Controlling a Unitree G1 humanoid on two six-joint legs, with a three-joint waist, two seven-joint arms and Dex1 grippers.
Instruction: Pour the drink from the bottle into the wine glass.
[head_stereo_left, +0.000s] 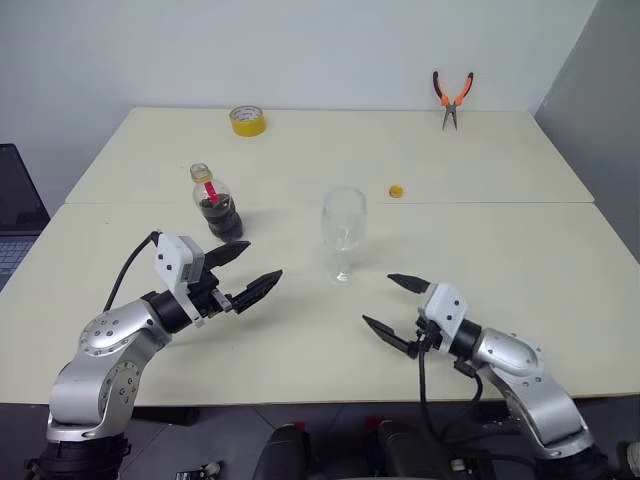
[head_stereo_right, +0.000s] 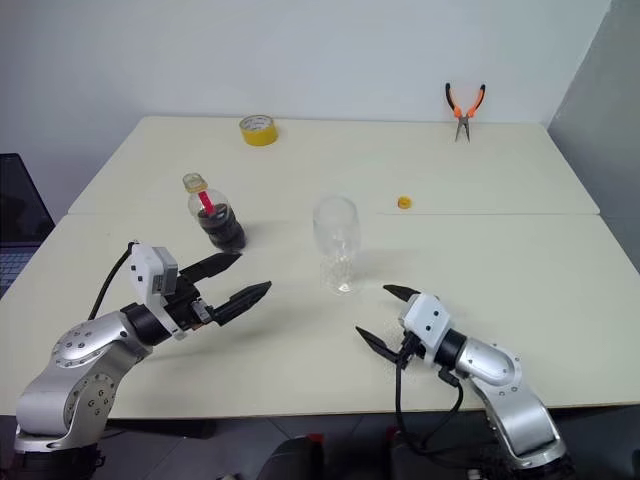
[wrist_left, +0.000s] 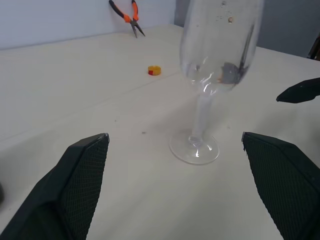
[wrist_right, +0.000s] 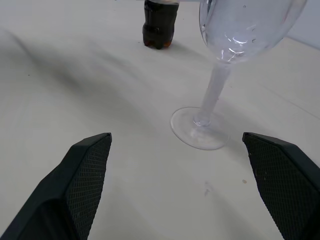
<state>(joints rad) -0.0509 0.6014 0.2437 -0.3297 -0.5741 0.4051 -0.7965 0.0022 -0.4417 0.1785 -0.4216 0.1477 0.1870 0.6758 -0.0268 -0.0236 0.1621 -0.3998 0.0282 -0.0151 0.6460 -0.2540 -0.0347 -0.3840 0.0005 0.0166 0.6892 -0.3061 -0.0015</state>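
Observation:
The bottle (head_stereo_left: 216, 205) stands upright on the cream table (head_stereo_left: 520, 250), left of centre, with a red neck label and the dark drink (head_stereo_left: 222, 220) in its lower half. The clear wine glass (head_stereo_left: 343, 225) stands upright at the middle and looks empty. My left gripper (head_stereo_left: 262, 260) is open just in front of the bottle, pointing toward the glass and holding nothing. My right gripper (head_stereo_left: 378, 300) is open in front of and slightly right of the glass, also holding nothing. The right wrist view has the glass (wrist_right: 240, 30) close ahead and the bottle (wrist_right: 160, 25) behind it.
A small yellow cap (head_stereo_left: 396, 191) lies on the table behind and right of the glass. A yellow tape roll (head_stereo_left: 247, 120) sits at the far left and orange-handled pliers (head_stereo_left: 452, 98) at the far right. A laptop (head_stereo_left: 15, 215) is off the table's left edge.

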